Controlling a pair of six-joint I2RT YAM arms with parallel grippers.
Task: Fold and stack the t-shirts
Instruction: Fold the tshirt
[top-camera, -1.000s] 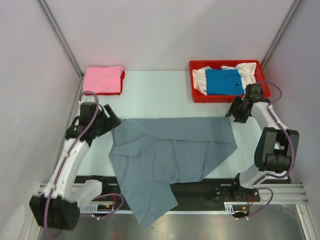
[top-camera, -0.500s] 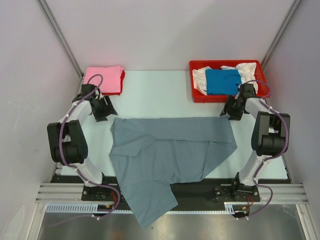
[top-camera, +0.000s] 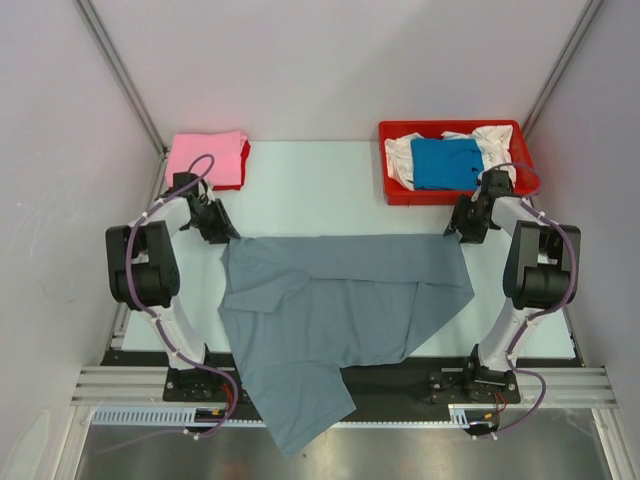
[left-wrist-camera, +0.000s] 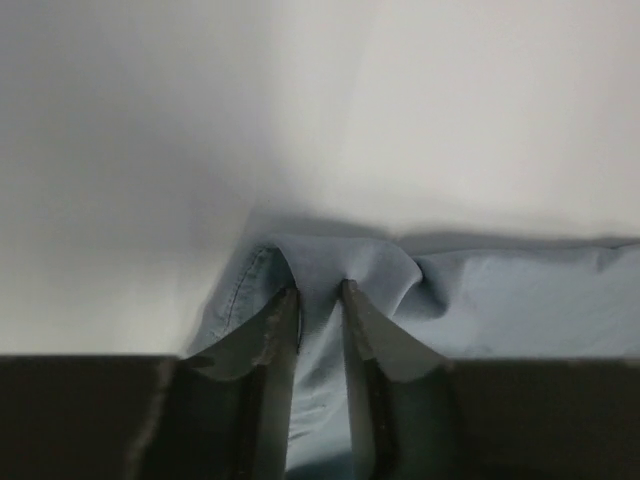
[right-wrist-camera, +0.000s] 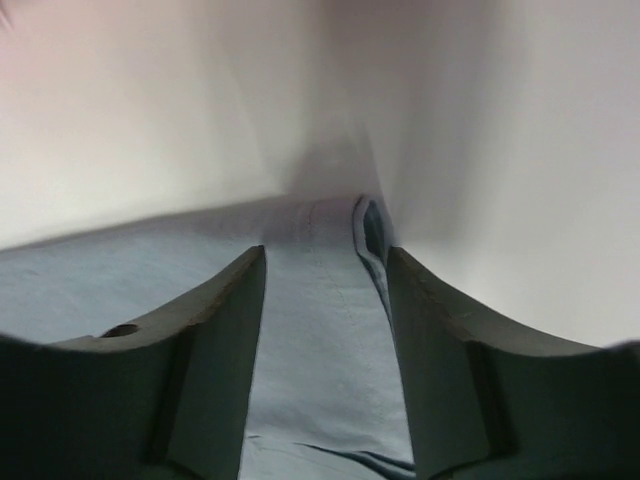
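Observation:
A slate grey t-shirt (top-camera: 340, 300) lies spread across the table, its right part folded over and its lower end hanging past the near edge. My left gripper (top-camera: 225, 236) is at its far left corner. In the left wrist view the gripper (left-wrist-camera: 318, 288) stands narrowed, with a puckered ridge of the grey cloth (left-wrist-camera: 500, 300) pinched between its tips. At the far right corner my right gripper (top-camera: 457, 232) is down on the shirt. Its jaws (right-wrist-camera: 325, 250) stand wide, with flat grey cloth (right-wrist-camera: 320, 350) between them and the shirt's edge along the right finger.
A folded pink t-shirt (top-camera: 205, 158) lies on a red one (top-camera: 244, 166) at the far left. A red tray (top-camera: 440, 197) at the far right holds a bright blue t-shirt (top-camera: 445, 163) and white t-shirts (top-camera: 492, 145). Grey walls enclose the table.
My left arm came down to the shirt's far left corner, and its jaws narrowed onto the cloth. The right gripper shifted slightly toward the far right corner.

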